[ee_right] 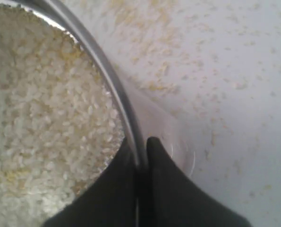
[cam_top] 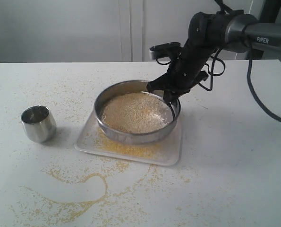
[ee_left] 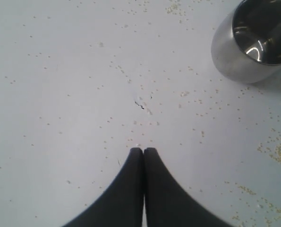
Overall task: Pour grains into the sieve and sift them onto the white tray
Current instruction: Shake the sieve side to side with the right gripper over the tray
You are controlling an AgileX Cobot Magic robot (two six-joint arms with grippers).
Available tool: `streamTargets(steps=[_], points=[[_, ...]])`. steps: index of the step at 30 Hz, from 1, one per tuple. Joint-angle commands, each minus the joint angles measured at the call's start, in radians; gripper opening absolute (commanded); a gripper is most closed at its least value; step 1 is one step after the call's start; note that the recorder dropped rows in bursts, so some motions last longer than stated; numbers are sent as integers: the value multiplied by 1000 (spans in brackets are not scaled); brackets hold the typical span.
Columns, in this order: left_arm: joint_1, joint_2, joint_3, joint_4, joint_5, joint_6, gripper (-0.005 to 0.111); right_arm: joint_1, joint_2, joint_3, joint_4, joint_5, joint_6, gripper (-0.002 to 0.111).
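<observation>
Right pincer (cam_top: pixel 171 97) grips the sieve (cam_top: pixel 131 137) by its rim toward the far right corner of the white tray (cam_top: pixel 168 152), grains (cam_top: pixel 135 111) inside; left pincer (ee_left: pixel 143 150), closed and empty, sits well apart near the steel cup (ee_left: pixel 253 42).

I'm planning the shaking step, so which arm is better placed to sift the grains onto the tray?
Right. The right gripper grips the sieve by its rim, with the grains inside and the white tray beneath. The left gripper is shut over the table near the steel cup, holding nothing.
</observation>
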Motion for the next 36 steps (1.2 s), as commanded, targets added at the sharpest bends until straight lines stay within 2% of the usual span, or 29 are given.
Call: streamTargets(steps=[1,3,5,7,8,9,12,13,16,17,18,19,21,22,23,24,25,26,28,29,30,31,32,33,34,36], points=[[1,-7,-1,-5,7,-2,0,-10,-17,-10,141,-14,-163,0],[1,-7,-1,-5,7,-2,0,-8,-19,-10,183,61,-473,0],[1,-7,-1,-5,7,-2,0,-17,-16,-10,140,5,-318,0],[1,-7,-1,-5,7,-2,0,-25,-15,-10,120,-56,50,0],[1,-7,-1,-5,7,-2,0,-25,-15,-10,133,-52,100,0],[1,-7,-1,-5,7,-2,0,-22,-17,-10,174,-34,17,0],[1,-7,-1,-5,7,-2,0,-18,-19,-12,231,65,-445,0],[1,-7,-1,-5,7,-2,0,-18,-19,-10,200,53,-391,0],[1,-7,-1,-5,7,-2,0,-38,-14,-10,96,-48,129,0],[1,-7,-1,-5,7,-2,0,-38,-14,-10,116,-43,169,0],[1,-7,-1,-5,7,-2,0,-34,-14,-10,156,-31,110,0],[1,-7,-1,-5,7,-2,0,-30,-14,-10,225,8,-47,0],[1,-7,-1,-5,7,-2,0,-28,-16,-10,311,114,-482,0],[1,-7,-1,-5,7,-2,0,-32,-17,-10,254,98,-452,0],[1,-7,-1,-5,7,-2,0,-38,-17,-10,203,18,-288,0],[1,-7,-1,-5,7,-2,0,-47,-17,-10,137,-65,104,0],[1,-7,-1,-5,7,-2,0,-47,-17,-10,146,-71,152,0],[1,-7,-1,-5,7,-2,0,-34,-17,-10,236,-41,-15,0],[1,-7,-1,-5,7,-2,0,-28,-17,-10,262,46,-437,0],[1,-7,-1,-5,7,-2,0,-28,-17,-10,230,26,-366,0],[1,-7,-1,-5,7,-2,0,-33,-17,-10,155,-50,-9,0],[1,-7,-1,-5,7,-2,0,-33,-17,-10,173,-38,70,0],[1,-7,-1,-5,7,-2,0,-23,-17,-10,213,-5,-38,0],[1,-7,-1,-5,7,-2,0,-17,-18,-10,237,56,-332,0],[1,-7,-1,-5,7,-2,0,-15,-18,-10,201,66,-424,0],[1,-7,-1,-5,7,-2,0,-27,-18,-10,52,-40,0,0]])
